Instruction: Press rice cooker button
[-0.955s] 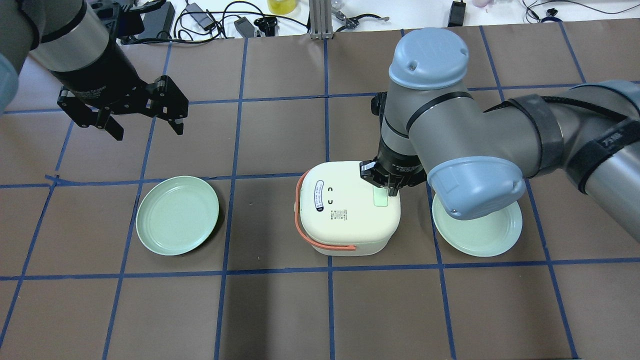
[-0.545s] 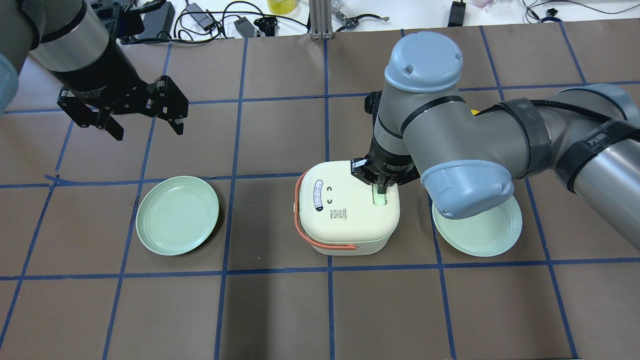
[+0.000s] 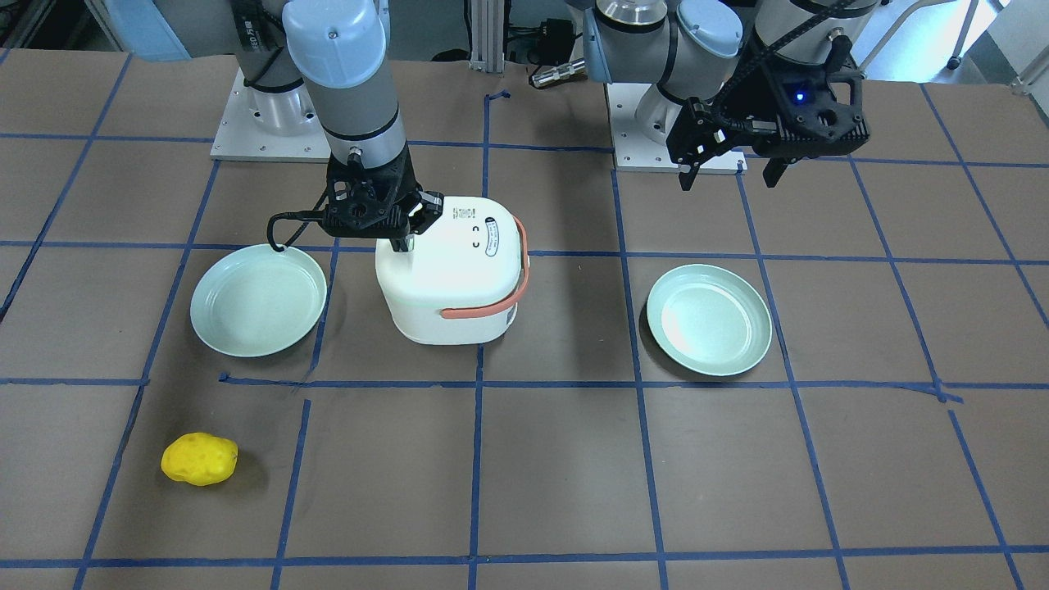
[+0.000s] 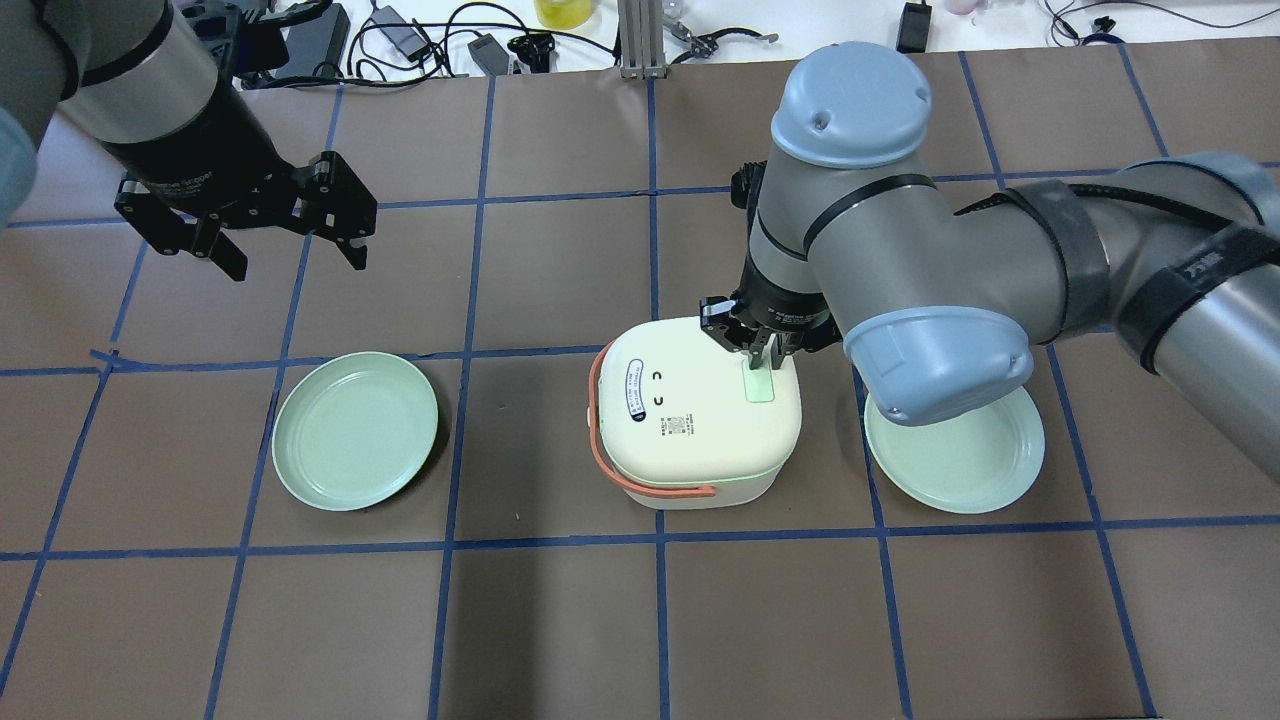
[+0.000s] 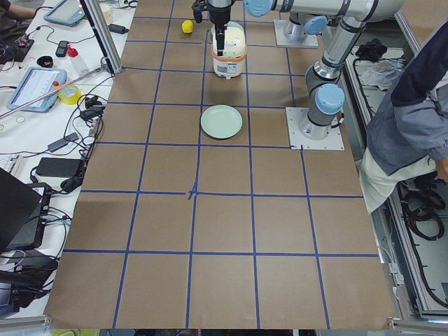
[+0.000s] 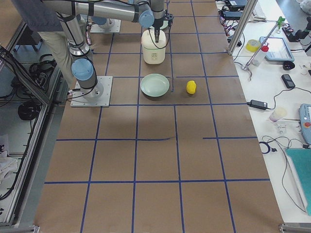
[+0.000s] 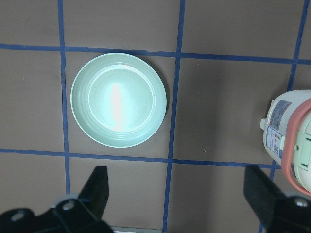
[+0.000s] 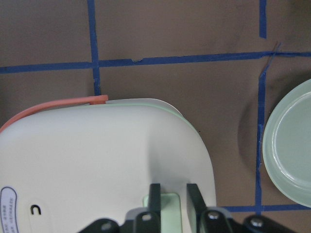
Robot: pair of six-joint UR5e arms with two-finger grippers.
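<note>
The white rice cooker (image 4: 690, 420) with a salmon handle stands mid-table; it also shows in the front view (image 3: 447, 279). Its pale green button (image 4: 760, 388) lies on the lid's right side. My right gripper (image 4: 760, 362) points straight down, with its fingers drawn close together. The tips sit at the button's far end. In the right wrist view the gripper (image 8: 173, 194) has the button (image 8: 171, 208) showing between the two tips. My left gripper (image 4: 298, 262) is open and empty, hovering far to the left above the table.
One green plate (image 4: 355, 430) lies left of the cooker. Another plate (image 4: 960, 465) lies right of it, partly under my right arm. A yellow lump (image 3: 199, 459) sits near the operators' edge. Cables and tools lie along the far edge.
My right gripper has shifted a little left and away from the robot over the lid, from its right edge onto the button. The left arm has not moved.
</note>
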